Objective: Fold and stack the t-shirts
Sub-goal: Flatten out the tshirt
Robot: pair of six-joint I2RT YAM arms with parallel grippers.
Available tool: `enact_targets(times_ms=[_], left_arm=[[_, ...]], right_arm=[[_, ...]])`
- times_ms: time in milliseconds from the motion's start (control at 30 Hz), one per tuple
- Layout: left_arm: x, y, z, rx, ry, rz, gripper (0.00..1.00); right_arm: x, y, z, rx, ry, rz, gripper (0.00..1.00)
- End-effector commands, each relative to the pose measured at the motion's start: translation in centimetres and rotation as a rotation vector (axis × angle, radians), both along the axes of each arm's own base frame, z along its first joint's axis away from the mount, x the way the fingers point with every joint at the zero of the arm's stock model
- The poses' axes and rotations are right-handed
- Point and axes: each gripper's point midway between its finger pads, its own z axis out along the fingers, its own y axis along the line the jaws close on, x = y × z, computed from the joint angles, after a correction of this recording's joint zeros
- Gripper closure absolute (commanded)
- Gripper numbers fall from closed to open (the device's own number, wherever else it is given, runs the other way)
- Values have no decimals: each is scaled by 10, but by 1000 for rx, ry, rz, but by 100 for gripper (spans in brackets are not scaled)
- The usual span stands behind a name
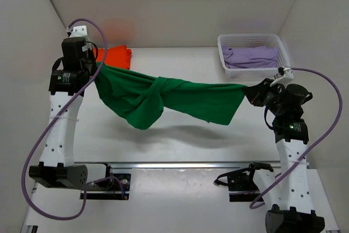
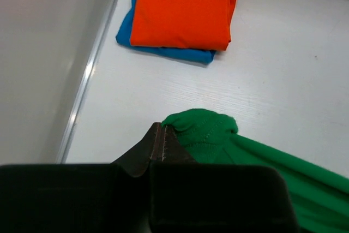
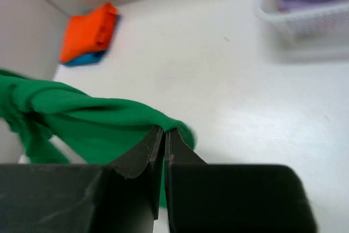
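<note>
The green t-shirt (image 1: 163, 99) hangs twisted in the air between both arms, above the table. My left gripper (image 1: 97, 66) is shut on its left end, seen bunched at the fingertips in the left wrist view (image 2: 202, 129). My right gripper (image 1: 248, 88) is shut on its right end, also seen in the right wrist view (image 3: 109, 121). The folded orange t-shirt (image 1: 113, 55) lies at the back left, on top of the folded blue t-shirt (image 2: 163, 53). The stack also shows in the right wrist view (image 3: 87, 34).
A white basket (image 1: 226, 45) with lilac cloth (image 1: 251, 55) stands at the back right. White walls close in on the left, back and right. A rail (image 1: 180, 163) runs along the near edge between the arm bases.
</note>
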Motion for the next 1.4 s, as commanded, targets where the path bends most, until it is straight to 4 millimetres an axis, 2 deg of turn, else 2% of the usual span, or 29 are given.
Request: enact_targets(times_ms=[0,67,133,167,200,233,267,300,333,400,467,500,533,567,633,700,733,767,800,867,900,1000,1067,1100,1133,1233,1367], left_arm=[[23,12,-28,2,51,23,100],[38,8,-56,-31,102,3,100],[55,2,-87,-56,155,-28,100],[63,0,-110,-59,207,-34,98],[72,-2,-131,-63,256,-46,93],[77,-3,-138,-62,268,-49,78],[88,-1,-162,-54,321,-46,74],[97,-2,-176,-51,355,-52,66],[102,-5,-183,-55,370,-59,50],[120,-11,-195,-84,396,-72,42],[123,-26,-197,-142,403,-106,39],[119,-32,-197,-167,400,-118,40],[110,-41,-195,-183,399,-141,40],[103,-59,-197,-210,401,-176,41],[65,-90,-199,-258,388,-238,45],[16,-132,-207,-272,393,-320,48],[7,-145,-205,-308,375,-327,48],[-14,-166,-212,-336,384,-363,49],[-23,-183,-216,-356,384,-394,48],[-48,-200,-236,-435,428,-395,50],[-53,-208,-239,-462,440,-414,49],[-74,-218,-267,-559,500,-373,50],[-75,-227,-269,-606,470,-366,50],[-78,-228,-275,-611,473,-343,49],[-78,-230,-277,-619,470,-340,49],[-84,-243,-290,-629,503,-347,49],[-90,-252,-318,-604,581,-334,50]], right_arm=[[12,-38,-43,-91,90,-151,100],[17,-38,-54,-98,111,-140,100],[21,-35,-84,-78,174,-116,100],[24,-33,-85,-68,167,-107,100],[27,-31,-100,-57,193,-101,100],[26,-26,-114,-53,225,-86,100],[29,-22,-120,-58,232,-79,99],[31,-21,-128,-67,245,-78,100],[30,-14,-140,-69,280,-61,100],[33,-11,-152,-89,302,-53,100],[31,-7,-167,-90,346,-38,100],[33,-4,-165,-92,338,-27,100],[29,-6,-176,-88,364,-33,100],[30,-5,-174,-97,348,-34,100],[30,-4,-179,-92,358,-34,100],[28,-1,-188,-101,380,-21,100],[31,1,-186,-111,371,-14,100],[32,2,-187,-116,374,-9,100],[30,6,-193,-120,392,3,100],[34,5,-190,-117,387,-6,100],[33,13,-191,-125,385,23,100],[33,19,-190,-110,390,32,100],[32,24,-188,-96,378,41,100],[30,23,-193,-88,388,38,100],[32,24,-187,-83,373,38,100],[32,21,-189,-83,383,35,100],[36,20,-184,-68,371,47,100]])
